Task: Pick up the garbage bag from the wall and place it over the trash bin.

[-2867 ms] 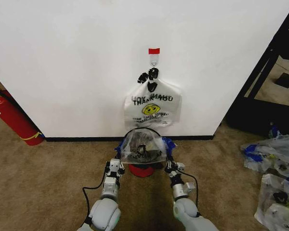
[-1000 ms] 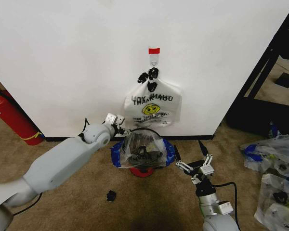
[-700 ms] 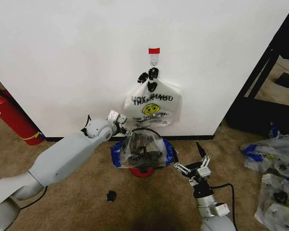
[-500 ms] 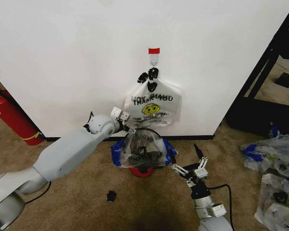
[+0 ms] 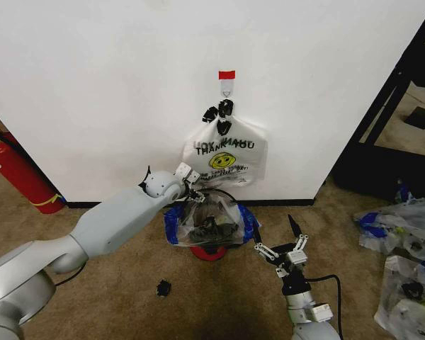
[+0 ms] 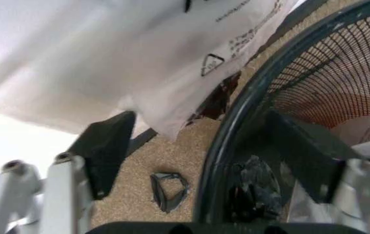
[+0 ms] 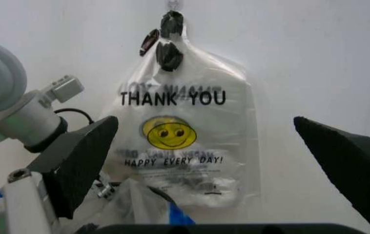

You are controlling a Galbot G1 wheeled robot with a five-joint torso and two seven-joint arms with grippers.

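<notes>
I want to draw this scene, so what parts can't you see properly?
- Trash bin: head view, its black mesh body mostly covered by the garbage bag draped over it.
- Left tool: head view, fingertips lost against the bag.
- Small dark scrap on the carpet: too small to identify.
- Hanging bag: right wrist view, fine print unreadable.

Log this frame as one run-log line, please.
left gripper: open, at trash bin back rim | right gripper: open, beside bin | garbage bag: draped over bin
</notes>
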